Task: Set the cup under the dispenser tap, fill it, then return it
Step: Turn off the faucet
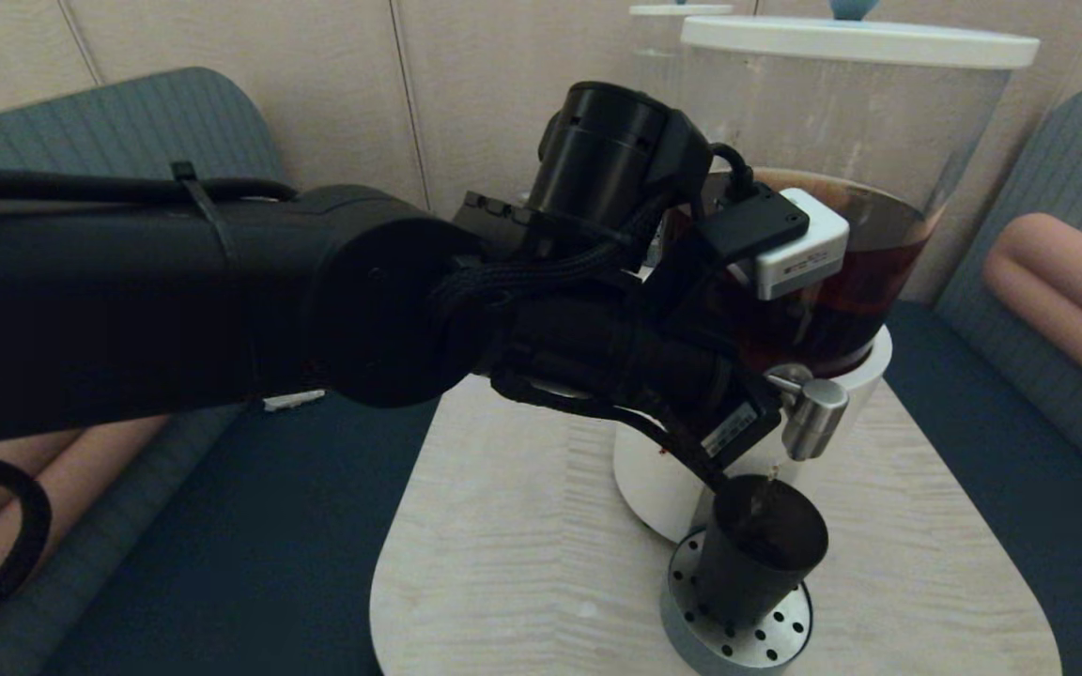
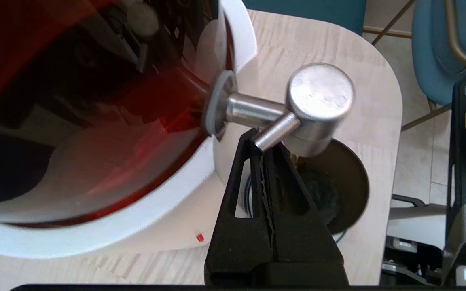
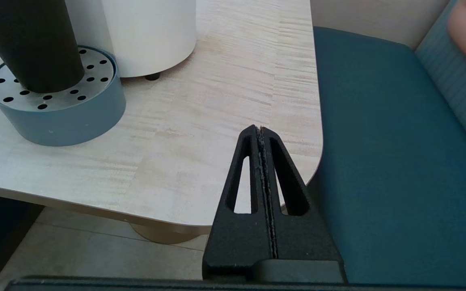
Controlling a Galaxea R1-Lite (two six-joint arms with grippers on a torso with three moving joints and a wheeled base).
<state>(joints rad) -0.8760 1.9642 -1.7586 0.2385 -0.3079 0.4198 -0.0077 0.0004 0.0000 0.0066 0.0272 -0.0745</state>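
The black cup [image 1: 757,563] stands upright on the perforated drip tray [image 1: 738,648], directly under the steel dispenser tap [image 1: 815,418]. A thin brown stream falls from the tap into it, and dark liquid shows inside the cup [image 2: 338,182]. My left gripper [image 2: 260,139] is shut and empty, its tips touching the tap's [image 2: 320,101] thin steel lever rod [image 2: 275,131]. My right gripper [image 3: 260,131] is shut and empty, low beside the table's right front corner. From there, the cup [image 3: 30,44] and the tray [image 3: 63,117] show.
The big dispenser's clear tank [image 1: 842,188] holds dark brown liquid above its white base [image 1: 654,479]. A smaller dispenser [image 1: 672,38] stands behind. My left arm crosses over the pale wooden table [image 1: 522,563]. Teal bench seats [image 3: 378,141] with pink cushions [image 1: 1067,291] flank it.
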